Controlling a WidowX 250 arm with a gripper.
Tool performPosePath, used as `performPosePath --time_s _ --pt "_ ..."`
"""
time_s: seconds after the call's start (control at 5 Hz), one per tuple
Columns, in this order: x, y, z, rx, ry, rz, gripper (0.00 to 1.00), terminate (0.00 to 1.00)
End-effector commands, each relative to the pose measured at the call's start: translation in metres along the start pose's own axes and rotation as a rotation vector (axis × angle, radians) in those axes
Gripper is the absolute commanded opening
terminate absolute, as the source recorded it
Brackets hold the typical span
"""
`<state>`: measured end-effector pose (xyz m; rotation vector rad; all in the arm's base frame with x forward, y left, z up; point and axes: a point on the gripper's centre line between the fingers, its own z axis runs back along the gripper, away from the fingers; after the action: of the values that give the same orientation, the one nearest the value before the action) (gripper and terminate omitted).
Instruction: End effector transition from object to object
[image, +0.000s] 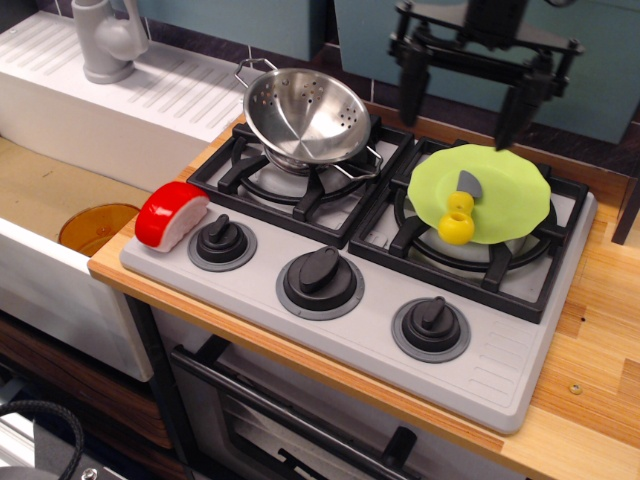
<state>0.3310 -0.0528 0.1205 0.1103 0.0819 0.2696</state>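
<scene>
The black end effector (462, 103) hangs with its fingers spread wide and empty, above the back edge of a green plate holding a yellow-handled toy utensil on the right burner. A steel colander (305, 112) sits on the left burner; a red-and-white block (171, 213) rests on the stove's (500, 370) left corner.
</scene>
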Motion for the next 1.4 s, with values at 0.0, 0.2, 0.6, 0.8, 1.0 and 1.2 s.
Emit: performPosePath --time_s 0.0,0.2,0.6,0.8,1.0,1.2 --pt "0.003 0.062 0.008 -0.033 -0.167 -0.064 1.00 0.00" --pt "0.002 0.085 -0.004 -0.009 -0.230 -0.112 1.00 0.00" --pt "0.004 0.121 -0.017 0.034 -0.292 -0.172 1.00 0.00" --pt "0.005 0.139 -0.025 0.038 -0.320 -0.197 1.00 0.00" --pt "0.006 0.152 -0.029 0.051 -0.342 -0.210 1.00 0.00" --pt "0.005 0.162 -0.036 0.063 -0.349 -0.222 1.00 0.00"
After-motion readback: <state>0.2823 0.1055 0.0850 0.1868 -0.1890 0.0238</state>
